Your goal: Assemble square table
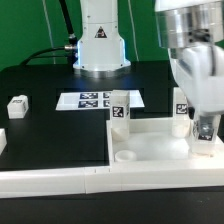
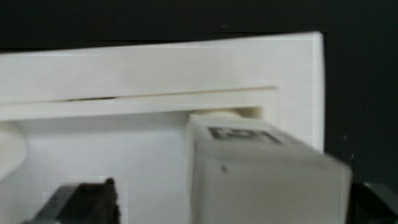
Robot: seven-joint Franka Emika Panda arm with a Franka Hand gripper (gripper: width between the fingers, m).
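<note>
closest to the camera runs one long white l-shaped rail [image 1: 60,182], smooth plastic with a squared edge, close beside the gripper [image 1: 205,135] and lower than it. behind the rail lies one square table top [image 1: 150,148], a broad flat slab of matte white plastic that reaches right under the gripper. one round corner socket [image 1: 127,157] shows in it as a shallow cup, some way from the gripper toward the exterior view's left.

four leg posts can be counted in the exterior view, all small white blocks with black-and-white tags. one [image 1: 181,113] stands upright just beside the gripper, a second [image 1: 119,110] and a third stand upright at the top's far edge, further off, and a fourth [image 1: 18,105] sits alone on the dark table, well apart. one marker board [image 1: 95,100] lies flat beyond the second post.

in the wrist view one tagged post [image 2: 240,150], boxy and square-edged, stands on the white top [image 2: 107,75] between the dark fingers [image 2: 80,200]. a gap shows between that finger and the post, so the jaws stand apart and grip nothing. whether this post is one of the four, i cannot tell.
</note>
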